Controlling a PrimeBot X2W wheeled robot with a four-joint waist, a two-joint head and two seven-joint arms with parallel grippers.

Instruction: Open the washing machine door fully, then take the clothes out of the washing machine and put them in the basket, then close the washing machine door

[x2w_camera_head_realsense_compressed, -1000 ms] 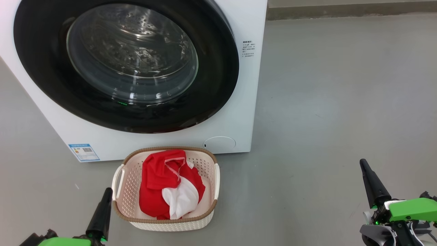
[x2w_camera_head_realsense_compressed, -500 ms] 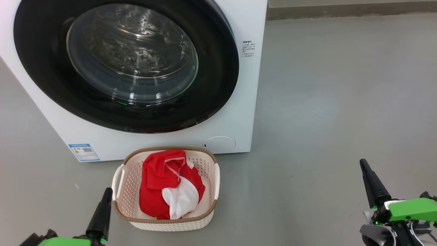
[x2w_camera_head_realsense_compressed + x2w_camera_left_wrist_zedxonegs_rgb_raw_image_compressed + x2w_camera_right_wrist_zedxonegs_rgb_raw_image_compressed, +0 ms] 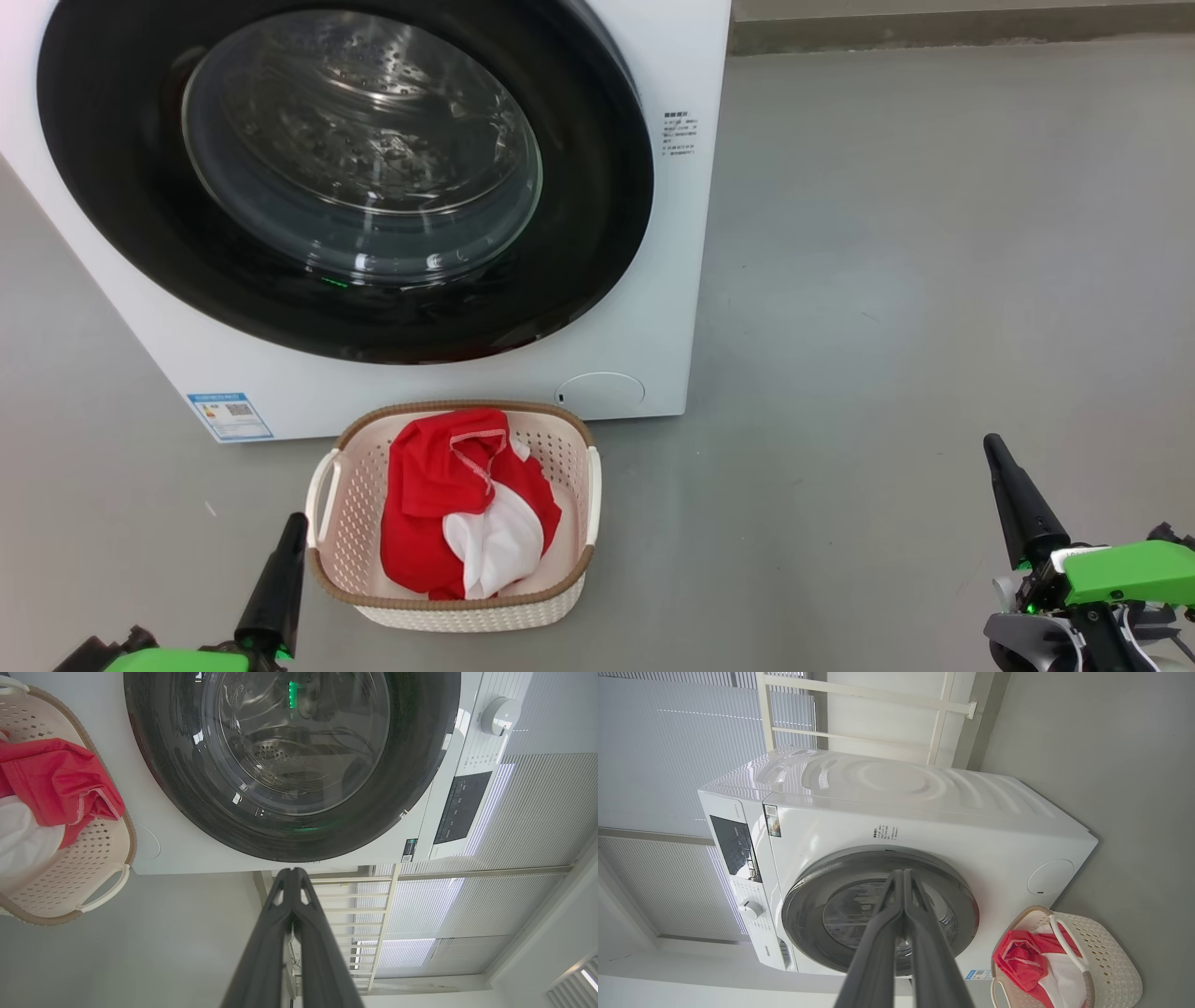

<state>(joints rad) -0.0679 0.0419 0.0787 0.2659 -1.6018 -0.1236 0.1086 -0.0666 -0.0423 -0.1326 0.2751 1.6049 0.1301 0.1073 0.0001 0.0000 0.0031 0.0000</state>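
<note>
The washing machine (image 3: 672, 233) is taking up the far left of the scene, standing on the grey floor (image 3: 887, 280). The washing machine door (image 3: 355, 168) is sitting shut, its black rim lying flush on the white front. Through the glass only bare drum is showing, no red fabric.

The basket (image 3: 448, 605) is sitting on the floor just near of the machine, below the door's lower edge, handles facing left and right. The clothes (image 3: 439, 485) are lying heaped inside it, red with a white panel up, nothing hanging over the rim.

Left tool (image 3: 296, 525) is hovering at the near left, fingers pressed together and holding nothing. Its tip is pointing far, just beside the basket's left handle and apparently not touching it. Right tool (image 3: 993, 450) is hovering at the near right, also pinched closed and empty, well apart from basket and machine.

Key relation: door and basket are both lying far and left of the right tool. The left tool is sitting almost under the door and right next to the basket, so the left arm is the nearer one for any further touch. Judging by this layout, all three steps are looking done, and likely nothing is remaining but parking the arms.
</note>
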